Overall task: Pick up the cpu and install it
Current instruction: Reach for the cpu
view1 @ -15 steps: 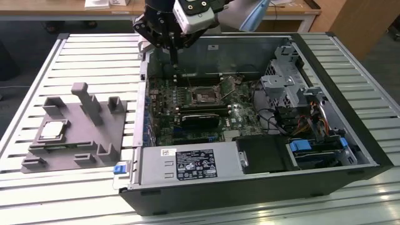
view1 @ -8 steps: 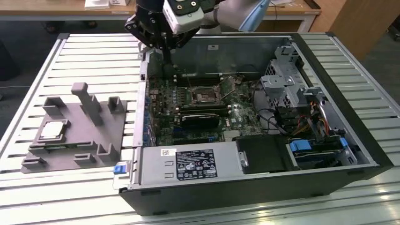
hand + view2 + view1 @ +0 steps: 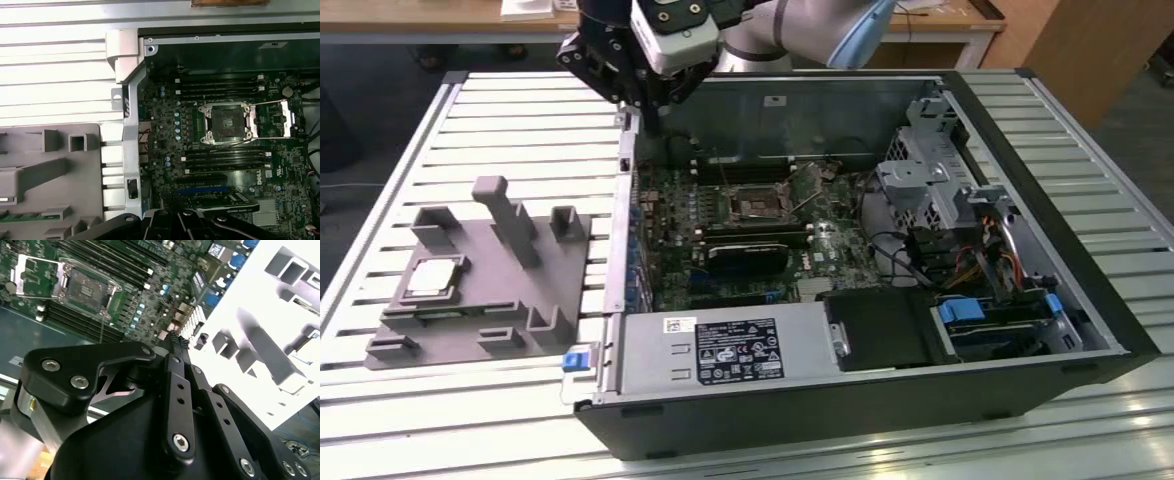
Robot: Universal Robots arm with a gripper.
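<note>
The cpu [image 3: 434, 278], a small silver-grey square chip, lies flat in a grey holder [image 3: 507, 300] on the slatted table, at the exterior view's left. My gripper [image 3: 644, 100] hangs above the far left corner of the open computer case [image 3: 854, 420], well away from the chip. Its fingers [image 3: 175, 370] meet at the tip and hold nothing. The motherboard socket [image 3: 754, 205] lies uncovered in the middle of the board, also seen as the socket [image 3: 229, 122] and the socket [image 3: 85, 287] in both wrist views, with its metal frame swung aside.
The grey holder [image 3: 50, 170] has upright posts and slots that stand above the chip. Inside the case are a drive cage [image 3: 921, 180], cables [image 3: 961, 260] and a power supply [image 3: 720, 350] along the near wall. The case's metal walls rise around the board.
</note>
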